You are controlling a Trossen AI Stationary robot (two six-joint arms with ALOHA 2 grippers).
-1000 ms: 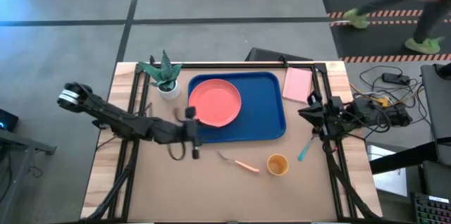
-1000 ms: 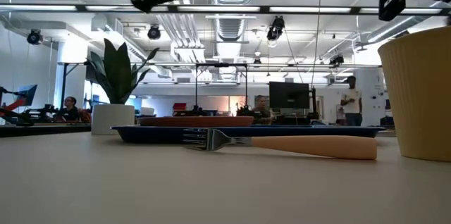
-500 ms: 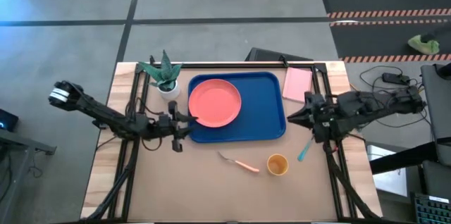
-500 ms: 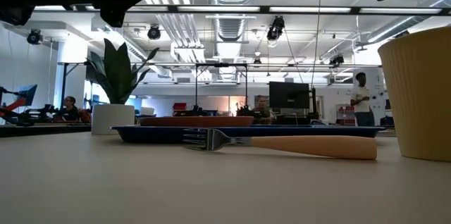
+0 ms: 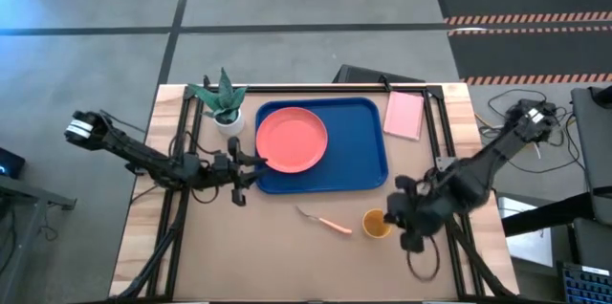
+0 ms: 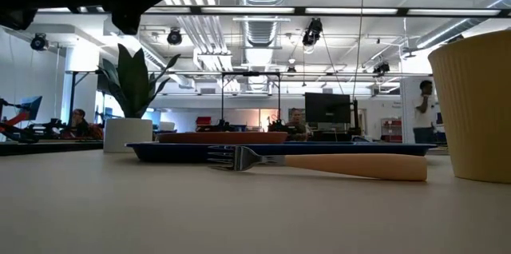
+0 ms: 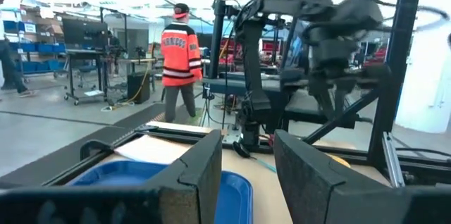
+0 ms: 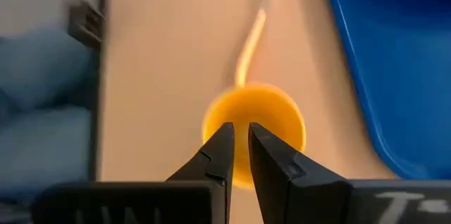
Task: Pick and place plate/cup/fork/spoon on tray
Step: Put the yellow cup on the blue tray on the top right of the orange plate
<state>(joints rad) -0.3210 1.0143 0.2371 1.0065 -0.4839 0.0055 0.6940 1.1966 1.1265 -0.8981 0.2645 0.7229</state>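
The coral-pink plate (image 5: pixel 292 139) lies in the left part of the blue tray (image 5: pixel 359 151). The orange-yellow cup (image 5: pixel 376 224) stands upright on the table near the tray's right near corner, and it also shows in the right wrist view (image 8: pixel 271 122). The fork (image 5: pixel 323 220) lies flat left of the cup. My right gripper (image 5: pixel 395 215) hangs just above the cup's right side with its fingers almost together (image 8: pixel 239 129). My left gripper (image 5: pixel 251 164) is open and empty at the tray's left near corner (image 7: pixel 246 146). The spoon is hidden under my right arm.
A white pot with a green plant (image 5: pixel 223 103) stands at the far left beside the tray. A pink rectangular pad (image 5: pixel 404 115) lies right of the tray's far corner. Bare tabletop lies along the near edge. People stand in the room beyond.
My right gripper has swung from the table's right edge beside the pink pad toward the near edge and left, ending over the cup. My left gripper has drawn back a little toward the table's left edge, away from the plate. The plate, cup and fork have stayed put.
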